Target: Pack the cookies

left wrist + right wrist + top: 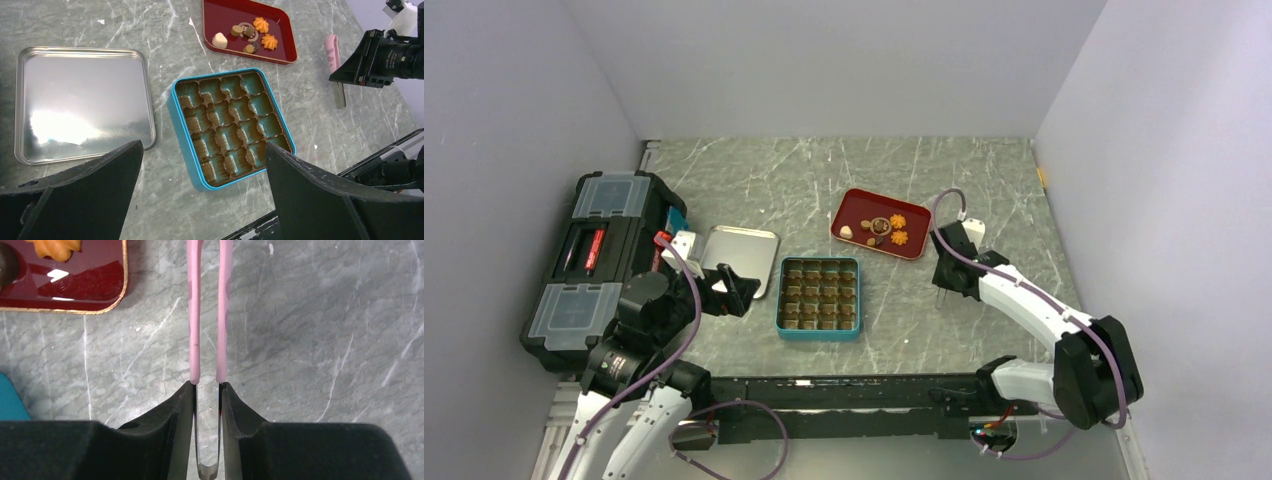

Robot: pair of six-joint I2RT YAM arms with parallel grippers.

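- Two arms show in the top view. The left gripper [744,294] hangs with its fingers spread wide over the marble table [844,170], between a silver lid [740,258] and a teal tin [818,297].
- The cookies [879,229] lie clustered in a red tray [854,205] beyond the tin, well apart from it.
- The right gripper [945,293] points down at the table just right of the tray's near corner. A black toolbox [599,265] sits at the far left.
- Seen from the left wrist, that gripper's own dark fingers stand far apart at the bottom of the frame, touching nothing, with the tin's near corner between them.
- In the tray are two orange flower cookies [260,24], a cream lump [219,40], a round light ring [247,31] with a dark centre, and small brown pieces [236,30].
- Pink-sleeved tongs [331,52] sit right of the tray, with the right gripper at them.
- From the right wrist, the fingers are slightly apart around the tongs' bare metal arms, just ahead of the bend.
- The two pink arms run forward almost parallel with a narrow gap, and their tips are out of frame. I cannot tell whether the tongs rest on the table.
- One tray corner with an orange cookie shows at upper left.
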